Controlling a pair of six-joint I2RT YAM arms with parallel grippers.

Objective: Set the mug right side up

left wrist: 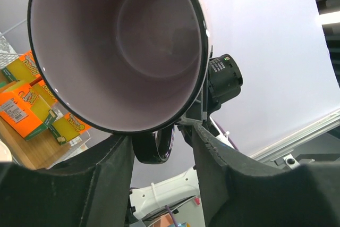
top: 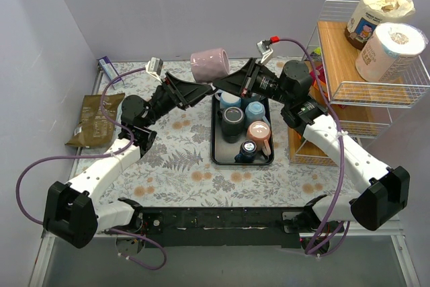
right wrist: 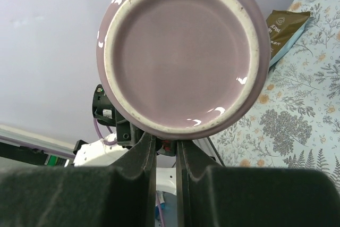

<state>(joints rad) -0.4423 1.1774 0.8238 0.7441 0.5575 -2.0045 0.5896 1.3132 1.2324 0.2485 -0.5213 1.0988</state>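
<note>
The pink mug (top: 209,65) hangs on its side above the table's far middle, between both grippers. In the left wrist view its open mouth (left wrist: 117,46) faces the camera, and its dark handle (left wrist: 154,147) sits between the left gripper's (left wrist: 159,136) wide-apart fingers, close to the left one. In the right wrist view the mug's base (right wrist: 180,51) faces the camera. The right gripper (right wrist: 164,142) is closed narrowly under it, on the handle. In the top view the left gripper (top: 200,91) and right gripper (top: 226,84) meet under the mug.
A black tray (top: 216,156) with several upside-down mugs lies just below the held mug. A wire rack (top: 376,89) with paper rolls stands at the right. A brown pouch (top: 94,119) and a small box (top: 109,68) lie at the left.
</note>
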